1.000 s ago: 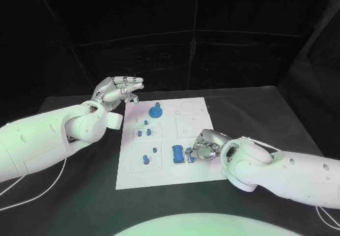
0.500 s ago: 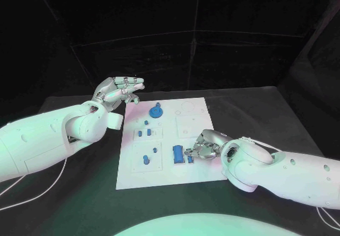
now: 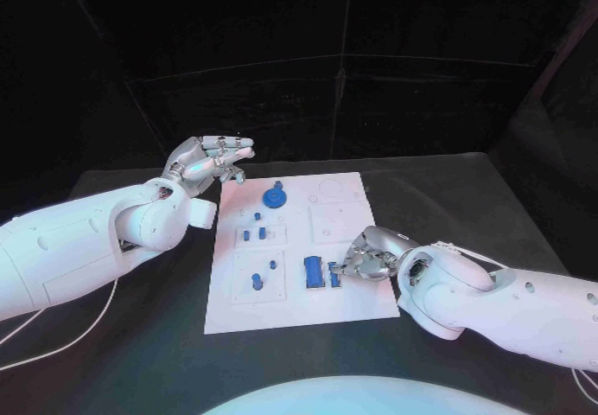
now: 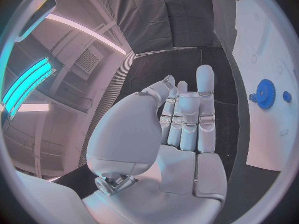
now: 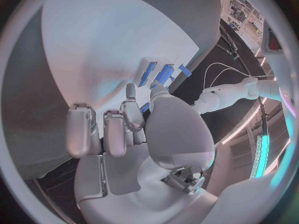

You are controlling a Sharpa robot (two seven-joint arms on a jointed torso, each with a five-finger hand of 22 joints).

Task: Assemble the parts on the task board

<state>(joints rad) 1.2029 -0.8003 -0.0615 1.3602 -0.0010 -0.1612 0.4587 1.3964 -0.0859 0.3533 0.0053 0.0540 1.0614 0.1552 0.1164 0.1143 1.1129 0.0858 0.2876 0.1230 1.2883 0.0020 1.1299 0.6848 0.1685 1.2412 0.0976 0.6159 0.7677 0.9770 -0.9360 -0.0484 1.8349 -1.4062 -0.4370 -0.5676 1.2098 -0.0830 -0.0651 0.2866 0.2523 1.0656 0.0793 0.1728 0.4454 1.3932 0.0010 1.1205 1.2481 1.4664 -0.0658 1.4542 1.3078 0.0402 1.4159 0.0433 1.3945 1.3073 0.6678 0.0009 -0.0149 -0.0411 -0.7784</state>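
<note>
The white task board lies in the middle of the black table. A blue gear stands near its far end, and small blue parts sit in the middle left. A blue peg stands near the front left. A long blue block lies mid-board with a small blue part beside it. My right hand hovers above the board over that small part, its fingers nearly shut; the blue parts show just past the thumb. My left hand hovers off the board's far left corner, holding nothing.
Bare black table surrounds the board on all sides. My left forearm hangs over the table left of the board, and my right forearm lies along its right front corner. The gear also appears in the left wrist view.
My right hand has shifted slightly to the right at the small blue part. The left hand has stayed where it was.
</note>
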